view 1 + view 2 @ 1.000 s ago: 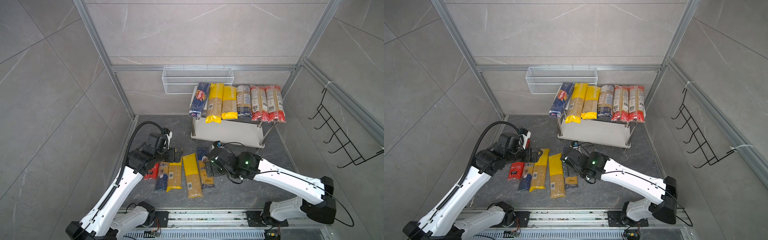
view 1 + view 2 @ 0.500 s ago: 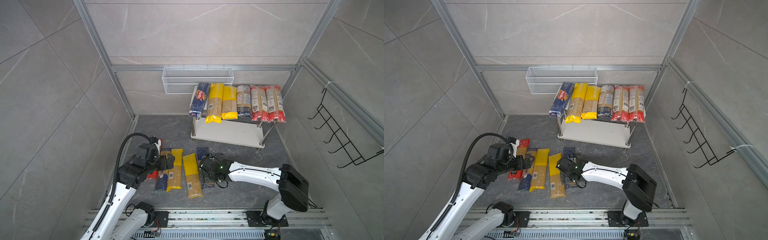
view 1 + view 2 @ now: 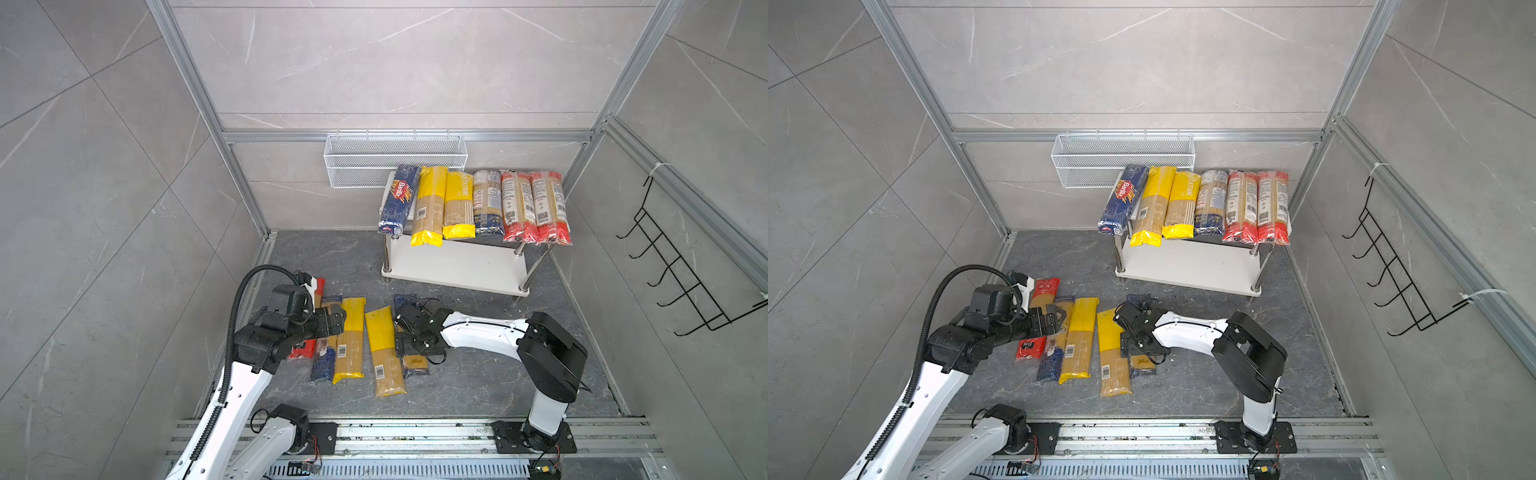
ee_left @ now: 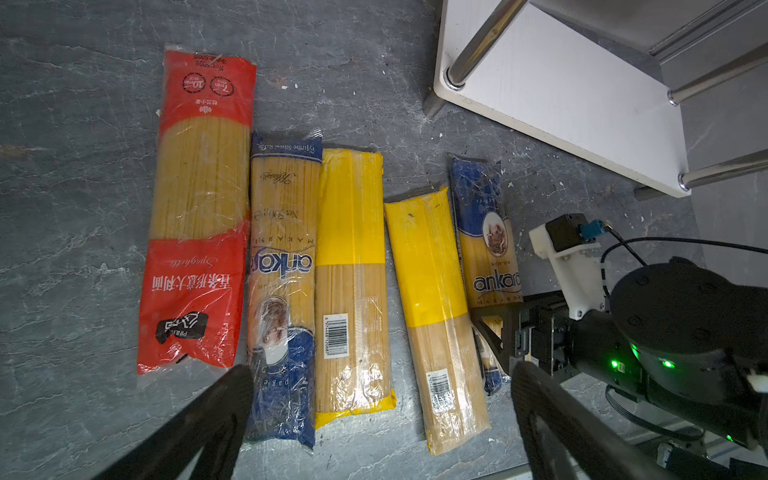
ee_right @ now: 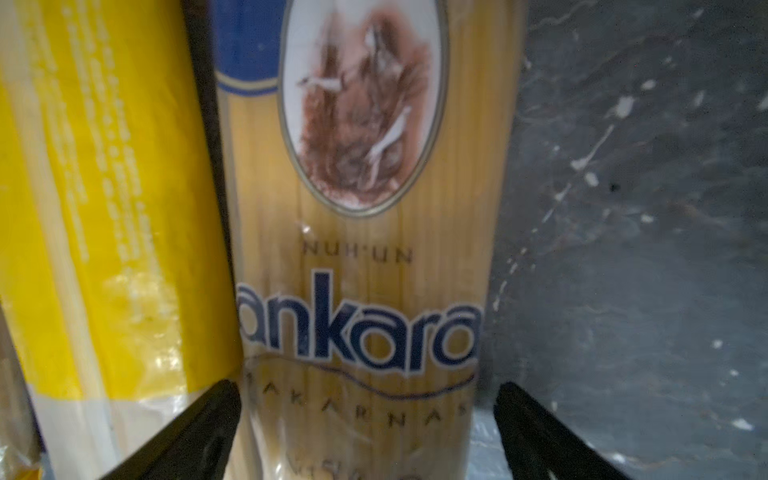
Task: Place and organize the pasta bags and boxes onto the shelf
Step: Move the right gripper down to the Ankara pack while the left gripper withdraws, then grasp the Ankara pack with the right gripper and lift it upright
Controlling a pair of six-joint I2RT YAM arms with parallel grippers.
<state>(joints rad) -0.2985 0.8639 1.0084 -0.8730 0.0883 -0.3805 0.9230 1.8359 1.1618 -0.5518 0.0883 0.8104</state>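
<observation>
The shelf (image 3: 457,266) carries several pasta packs across its top board, from a dark blue Barilla box (image 3: 398,199) to red-ended bags (image 3: 532,205). On the floor lie a red bag (image 4: 197,208), a navy-ended bag (image 4: 282,270), two yellow bags (image 4: 353,270) (image 4: 432,291) and another navy-ended bag (image 5: 357,249). My right gripper (image 5: 365,390) is open and low, one finger on each side of that last bag (image 3: 415,365). My left gripper (image 4: 380,374) hangs open above the left floor packs, near the first navy-ended bag (image 3: 324,361), holding nothing.
A white wire basket (image 3: 395,160) hangs on the back wall just behind the shelf. A black hook rack (image 3: 681,282) is on the right wall. The arms' base rail (image 3: 415,436) runs along the front edge. Bare grey floor lies right of the packs.
My right arm has folded back and its gripper has come down over the rightmost navy-ended bag. My left arm has drawn back toward the front left. Both grippers stayed open.
</observation>
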